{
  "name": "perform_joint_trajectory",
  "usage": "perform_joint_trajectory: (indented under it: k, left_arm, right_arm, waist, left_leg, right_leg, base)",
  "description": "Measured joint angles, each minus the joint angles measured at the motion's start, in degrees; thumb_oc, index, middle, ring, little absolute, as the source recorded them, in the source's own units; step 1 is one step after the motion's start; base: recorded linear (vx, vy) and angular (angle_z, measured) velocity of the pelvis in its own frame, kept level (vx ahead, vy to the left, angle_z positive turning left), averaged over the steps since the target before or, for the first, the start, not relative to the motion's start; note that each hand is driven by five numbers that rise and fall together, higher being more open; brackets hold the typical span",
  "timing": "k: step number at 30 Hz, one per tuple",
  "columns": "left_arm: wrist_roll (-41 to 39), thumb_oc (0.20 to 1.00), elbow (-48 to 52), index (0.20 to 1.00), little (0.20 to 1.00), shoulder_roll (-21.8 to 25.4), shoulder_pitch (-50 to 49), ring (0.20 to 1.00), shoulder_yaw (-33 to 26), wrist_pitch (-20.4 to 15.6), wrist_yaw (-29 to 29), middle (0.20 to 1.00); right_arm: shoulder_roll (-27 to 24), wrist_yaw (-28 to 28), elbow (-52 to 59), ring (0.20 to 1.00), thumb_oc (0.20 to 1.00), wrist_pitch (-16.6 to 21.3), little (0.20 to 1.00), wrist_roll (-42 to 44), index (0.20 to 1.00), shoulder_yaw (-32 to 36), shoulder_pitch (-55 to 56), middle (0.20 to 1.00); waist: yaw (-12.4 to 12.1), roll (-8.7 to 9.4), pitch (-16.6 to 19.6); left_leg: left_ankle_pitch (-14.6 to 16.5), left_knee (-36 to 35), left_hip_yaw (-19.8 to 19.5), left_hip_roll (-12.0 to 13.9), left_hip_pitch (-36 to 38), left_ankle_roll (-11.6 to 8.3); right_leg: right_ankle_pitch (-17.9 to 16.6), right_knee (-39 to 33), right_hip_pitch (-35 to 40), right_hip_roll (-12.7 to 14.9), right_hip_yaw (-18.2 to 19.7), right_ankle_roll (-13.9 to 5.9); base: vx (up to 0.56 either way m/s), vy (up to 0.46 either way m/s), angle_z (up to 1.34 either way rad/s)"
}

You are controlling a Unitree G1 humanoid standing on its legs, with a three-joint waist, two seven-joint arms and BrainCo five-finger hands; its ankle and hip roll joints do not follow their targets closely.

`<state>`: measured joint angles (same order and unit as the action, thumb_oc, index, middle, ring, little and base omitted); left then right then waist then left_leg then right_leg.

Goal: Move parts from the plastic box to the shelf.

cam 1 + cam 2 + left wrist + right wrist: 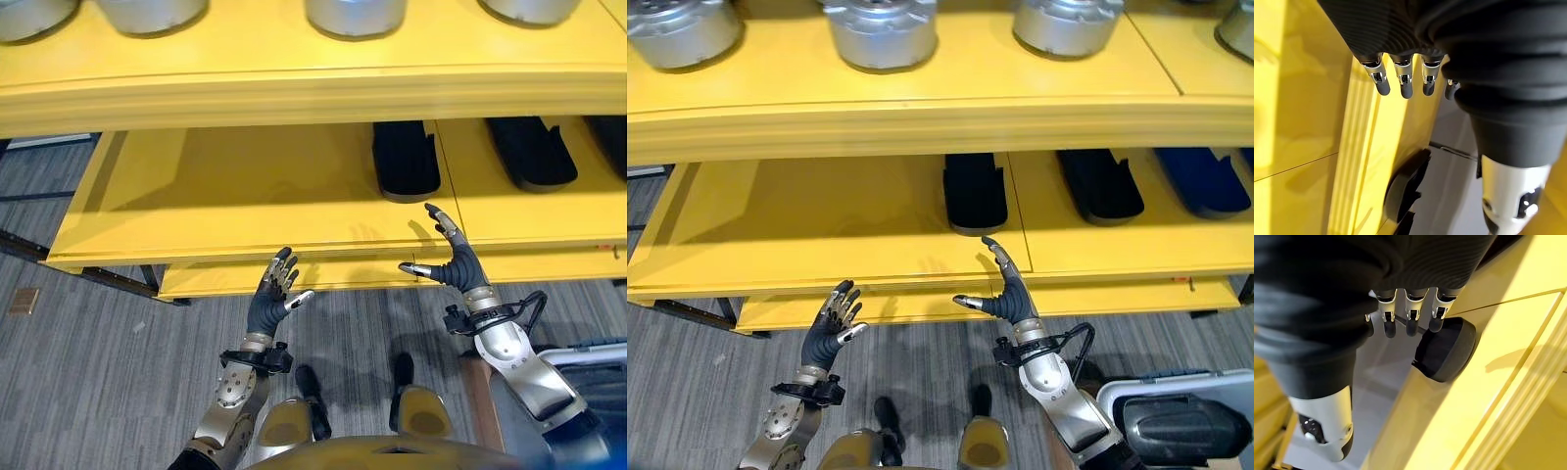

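- Both hands empty: left hand point(270, 299) hovers with relaxed, spread fingers just off the front edge of the yellow shelf point(823, 230); right hand point(1007, 291) splayed wide, fingertips over that edge.
- Black part point(975, 191) lies on the middle level, near the back, just beside the seam between shelf panels; three more dark parts point(1100, 183) sit further along toward the right end.
- Its long axis runs front-to-back, rounded end toward me.
- Plastic box point(1176, 421) sits low at my right, a dark part inside.
- My read: next pickup. I'd draw the right hand clear of the edge, then grasp across the part's narrow width.
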<state>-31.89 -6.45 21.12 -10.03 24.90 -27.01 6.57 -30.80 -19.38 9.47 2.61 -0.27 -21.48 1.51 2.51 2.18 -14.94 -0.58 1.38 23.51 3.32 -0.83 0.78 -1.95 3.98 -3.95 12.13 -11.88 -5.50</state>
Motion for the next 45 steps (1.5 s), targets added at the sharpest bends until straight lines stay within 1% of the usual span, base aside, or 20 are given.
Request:
perform_joint_trajectory:
  k: [4,7,8,9,11,13,14,15,16,18,20,22,23,25,27,30,32,38,41,45]
  left_arm:
    - [2.4,1.0,-1.2,1.0,1.0,1.0,0.4,1.0,-0.3,0.1,-0.3,1.0]
    - [9.1,1.0,-2.5,1.0,1.0,3.4,1.5,1.0,-0.2,0.1,1.6,1.0]
    - [13.0,1.0,-3.3,1.0,1.0,4.7,1.5,1.0,-0.3,-1.0,4.4,1.0]
    - [14.1,1.0,-3.3,1.0,1.0,5.1,0.6,1.0,-0.9,-1.5,5.8,1.0]
    - [17.0,1.0,-3.2,1.0,1.0,5.6,-1.6,1.0,-3.1,-2.4,8.5,1.0]
    - [20.7,1.0,-4.4,1.0,1.0,6.9,-1.3,1.0,-2.6,-2.5,9.6,1.0]
    - [22.2,1.0,-5.5,1.0,1.0,6.7,0.0,1.0,-2.3,-2.5,9.6,1.0]
    - [23.6,1.0,-6.2,1.0,1.0,6.2,1.1,1.0,-2.3,-2.7,9.6,1.0]
    - [25.5,1.0,-6.1,1.0,1.0,7.2,1.0,1.0,-2.4,-4.0,9.5,1.0]
    - [27.1,1.0,-6.0,1.0,1.0,8.7,0.2,1.0,-2.4,-5.1,9.5,1.0]
    - [28.3,1.0,-5.6,1.0,1.0,9.9,-1.5,1.0,-2.3,-6.0,9.4,1.0]
    - [29.3,1.0,-5.8,1.0,1.0,11.5,-1.9,1.0,-2.1,-5.7,9.4,1.0]
    - [29.6,1.0,-5.9,1.0,1.0,12.8,-1.8,1.0,-1.4,-5.3,8.9,1.0]
    - [30.1,1.0,-6.3,1.0,1.0,13.6,-1.9,1.0,-0.2,-3.3,8.5,1.0]
    - [30.1,1.0,-6.4,1.0,1.0,12.6,-2.6,1.0,-0.1,-2.5,8.1,1.0]
    - [30.1,1.0,-6.0,1.0,1.0,11.9,-2.5,1.0,-1.0,-2.5,7.2,1.0]
    - [30.1,1.0,-5.5,1.0,1.0,11.9,-2.4,1.0,-1.3,-2.5,6.0,1.0]
    - [30.3,1.0,-4.3,1.0,1.0,9.7,-0.2,1.0,-1.9,-4.5,9.7,1.0]
    - [28.9,1.0,-4.2,1.0,1.0,9.1,3.7,1.0,-2.0,-5.0,8.4,1.0]
    - [27.8,1.0,-4.2,1.0,1.0,8.8,8.0,1.0,-1.4,-7.3,7.8,1.0]
  right_arm:
    - [1.4,-2.5,-3.4,1.0,1.0,-1.1,1.0,0.0,1.0,1.1,0.8,1.0]
    - [1.4,-3.8,-7.3,1.0,1.0,-1.8,1.0,-1.1,1.0,3.4,3.0,1.0]
    - [1.4,-4.5,-7.9,1.0,1.0,-1.8,1.0,-1.1,1.0,5.8,5.6,1.0]
    - [1.4,-4.7,-8.1,1.0,1.0,-1.6,1.0,-1.1,1.0,6.4,6.2,1.0]
    - [1.4,-4.7,-7.8,1.0,1.0,-1.4,1.0,-1.0,1.0,6.6,6.0,1.0]
    - [1.1,-5.5,-8.8,1.0,1.0,0.2,1.0,-0.4,1.0,6.9,5.7,1.0]
    - [1.0,-5.7,-10.1,1.0,1.0,0.4,1.0,0.2,1.0,7.1,5.7,1.0]
    - [0.9,-5.8,-11.5,1.0,1.0,0.3,1.0,1.1,1.0,7.1,5.7,1.0]
    - [1.0,-5.8,-11.2,1.0,1.0,0.3,1.0,1.8,1.0,7.1,5.7,1.0]
    - [0.9,-6.0,-10.1,1.0,1.0,0.1,1.0,1.8,1.0,6.9,4.3,1.0]
    - [0.7,-6.1,-8.4,1.0,1.0,-0.8,1.0,2.5,1.0,6.8,2.6,1.0]
    - [0.6,-6.0,-8.1,1.0,1.0,-1.3,1.0,3.1,1.0,6.7,0.6,1.0]
    - [0.5,-5.9,-8.1,1.0,1.0,-2.5,1.0,3.6,1.0,6.3,-0.9,1.0]
    - [-1.3,-5.9,-8.4,1.0,1.0,-3.8,1.0,5.0,1.0,5.9,-1.0,1.0]
    - [-3.4,-6.0,-9.0,1.0,1.0,-5.3,1.0,6.0,1.0,6.0,0.6,1.0]
    - [-4.8,-6.7,-9.0,1.0,1.0,-6.7,1.0,6.8,1.0,7.7,6.6,1.0]
    - [-4.9,-7.3,-9.0,1.0,1.0,-6.7,1.0,6.8,1.0,7.3,10.2,1.0]
    - [-2.9,-12.4,-13.4,1.0,1.0,-6.5,1.0,6.8,1.0,7.7,11.2,1.0]
    - [-2.3,-14.3,-13.7,1.0,1.0,-6.4,1.0,6.8,1.0,8.3,10.5,1.0]
    - [-1.8,-15.4,-15.6,1.0,1.0,-5.8,1.0,6.7,1.0,10.2,9.4,1.0]
  waist:
    - [-0.1,1.79,-0.7]
    - [0.6,3.81,-1.7]
    - [1.1,4.74,-2.0]
    - [1.0,5.18,-2.3]
    - [0.1,5.61,-2.7]
    - [0.5,4.93,-3.7]
    - [1.0,4.18,-4.1]
    - [1.0,3.84,-4.1]
    - [-0.6,3.57,-4.1]
    - [-1.8,3.16,-4.0]
    - [-3.3,2.54,-2.9]
    - [-4.2,3.33,-2.0]
    - [-5.0,3.85,-1.7]
    - [-4.8,4.44,-0.6]
    - [-3.4,2.65,0.8]
    - [0.2,0.29,2.1]
    - [1.7,-0.33,2.1]
    - [4.5,-2.13,1.4]
    - [5.1,-1.82,1.2]
    - [9.2,-2.05,0.2]
  left_leg:
    - [0.4,0.9,0.0,-0.3,-0.3,0.35]
    - [1.2,0.9,0.3,-1.0,-0.2,0.48]
    - [1.4,0.6,0.9,-1.6,-0.1,0.62]
    - [1.6,0.5,1.8,-1.3,0.3,0.65]
    - [1.5,1.0,6.8,1.1,1.1,0.84]
    - [3.3,2.2,8.9,3.8,0.5,2.67]
    - [3.1,2.1,9.0,4.5,0.3,3.17]
    - [2.7,1.8,8.9,4.9,0.5,3.43]
    - [2.8,1.5,9.9,5.0,1.5,3.14]
    - [1.6,0.7,11.9,5.1,2.3,2.97]
    - [1.1,0.1,13.7,5.3,2.4,2.61]
    - [0.7,0.6,16.5,5.2,2.3,1.66]
    - [0.2,1.8,18.7,5.8,2.4,1.04]
    - [0.2,4.4,16.3,6.3,1.6,0.91]
    - [-0.5,3.2,10.5,7.5,1.7,-0.65]
    - [-2.5,0.0,8.0,8.5,1.9,-3.72]
    - [-3.5,-0.1,7.5,9.0,1.8,-3.99]
    - [-3.5,1.0,9.5,11.0,2.5,-3.98]
    - [-2.8,0.7,12.5,11.4,3.6,-5.88]
    - [-4.6,1.1,14.0,12.4,4.2,-7.87]
  right_leg:
    - [-0.4,0.0,0.1,0.4,0.0,-0.55]
    - [-1.0,-0.2,0.1,1.2,0.3,-1.2]
    - [-2.3,-1.4,0.0,1.5,0.3,-1.68]
    - [-4.0,-1.4,-0.6,1.4,-0.4,-2.61]
    - [-11.0,-2.5,-2.5,-0.9,-4.0,-3.69]
    - [-17.4,-4.6,-2.8,-2.0,-4.9,-5.47]
    - [-15.3,-0.4,-3.5,-1.6,-5.7,-4.91]
    - [-10.4,7.5,-4.6,-0.5,-7.0,-2.77]
    - [-4.7,16.6,-4.6,2.6,-8.1,-0.92]
    - [-1.4,20.6,-2.0,4.7,-9.9,-0.09]
    - [2.0,18.5,1.4,4.4,-10.9,-0.36]
    - [2.4,10.5,5.2,3.2,-12.1,-0.4]
    - [2.8,3.3,6.5,1.1,-13.5,0.22]
    - [2.4,-3.8,8.5,-0.8,-12.7,0.38]
    - [0.7,-6.8,8.9,-3.5,-10.7,1.46]
    - [0.8,-7.3,8.2,-5.4,-10.6,1.54]
    - [1.0,-7.3,8.0,-6.1,-10.6,1.92]
    - [7.0,3.4,1.9,-5.7,-8.1,3.29]
    - [11.8,14.2,-3.7,-4.4,-6.8,4.74]
    - [16.5,22.5,-8.7,-4.8,-4.1,6.74]
  base:
    - [-0.06,0.135,0.01]
    - [0.03,0.124,-0.03]
    - [-0.01,0.06,-0.25]
    - [-0.06,0.011,-0.65]
    - [-0.11,0.0,-1.15]
    - [-0.07,-0.011,-0.69]
    - [-0.03,-0.036,-0.03]
    - [0.01,-0.096,-0.09]
    - [0.02,-0.124,-0.22]
    - [0.02,-0.152,-0.38]
    - [0.0,-0.203,-0.59]
    - [-0.02,-0.282,-0.87]
    - [-0.01,-0.256,-1.07]
    - [0.0,-0.226,-1.14]
    - [-0.01,-0.139,-0.75]
    - [0.01,-0.18,-0.12]
    - [0.06,-0.278,-0.07]
    - [0.04,-0.265,-0.23]
    - [0.02,-0.191,-0.34]
    - [0.04,-0.253,-0.4]
